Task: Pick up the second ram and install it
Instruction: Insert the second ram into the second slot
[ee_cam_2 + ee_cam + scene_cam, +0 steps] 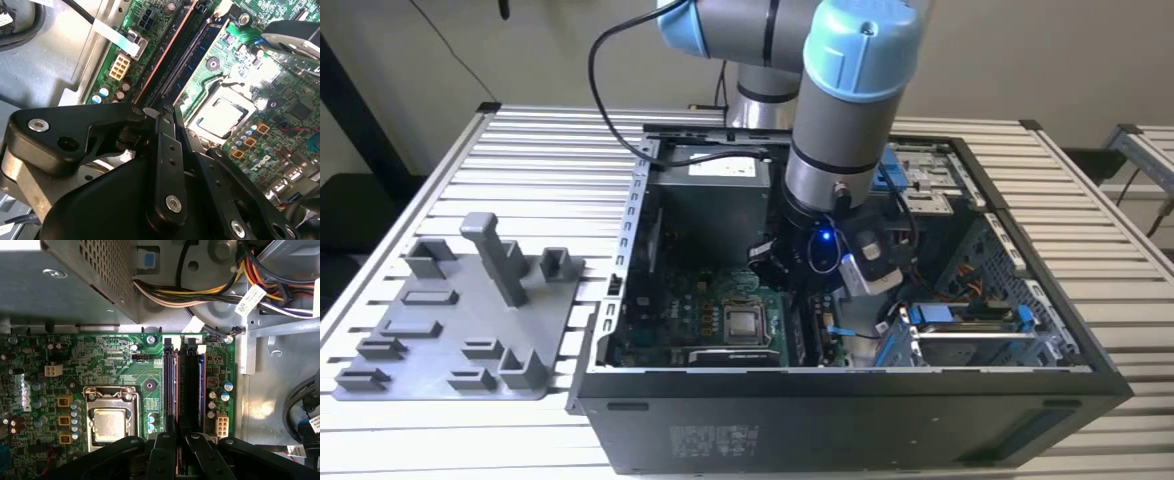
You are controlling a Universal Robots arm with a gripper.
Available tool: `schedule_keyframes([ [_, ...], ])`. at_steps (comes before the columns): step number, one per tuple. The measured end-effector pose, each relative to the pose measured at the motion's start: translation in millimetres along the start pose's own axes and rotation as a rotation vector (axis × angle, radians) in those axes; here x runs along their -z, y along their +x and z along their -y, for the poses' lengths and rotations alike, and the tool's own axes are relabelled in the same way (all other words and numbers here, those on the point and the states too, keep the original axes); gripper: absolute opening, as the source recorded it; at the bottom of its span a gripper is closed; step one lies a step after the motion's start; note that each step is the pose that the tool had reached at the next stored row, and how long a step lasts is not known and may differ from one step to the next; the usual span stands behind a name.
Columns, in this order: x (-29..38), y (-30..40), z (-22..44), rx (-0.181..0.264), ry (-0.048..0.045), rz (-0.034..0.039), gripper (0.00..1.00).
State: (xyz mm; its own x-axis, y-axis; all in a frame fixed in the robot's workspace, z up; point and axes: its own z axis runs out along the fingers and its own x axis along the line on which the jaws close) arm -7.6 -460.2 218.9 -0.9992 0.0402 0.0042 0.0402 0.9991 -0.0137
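Observation:
The second ram stands on edge in the memory slots of the green motherboard, so I see it as a thin copper-brown strip. In the second wrist view the second ram runs slantwise down to my fingertips. My gripper sits over one end of the stick, its black fingers drawn close together with the strip between them. In the exterior view the arm reaches down into the open computer case, just to the exterior view's right of the processor socket.
A second dark slot lies beside the stick, with a white connector and capacitors past it. The power supply box and cable bundles crowd one end of the slots. A grey fixture plate lies outside the case.

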Motion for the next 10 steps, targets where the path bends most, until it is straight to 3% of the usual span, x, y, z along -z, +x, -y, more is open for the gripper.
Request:
schedule_keyframes([
  [10,-2.7,-0.2,0.0,-0.020,0.0000,-0.0003,0.14],
])
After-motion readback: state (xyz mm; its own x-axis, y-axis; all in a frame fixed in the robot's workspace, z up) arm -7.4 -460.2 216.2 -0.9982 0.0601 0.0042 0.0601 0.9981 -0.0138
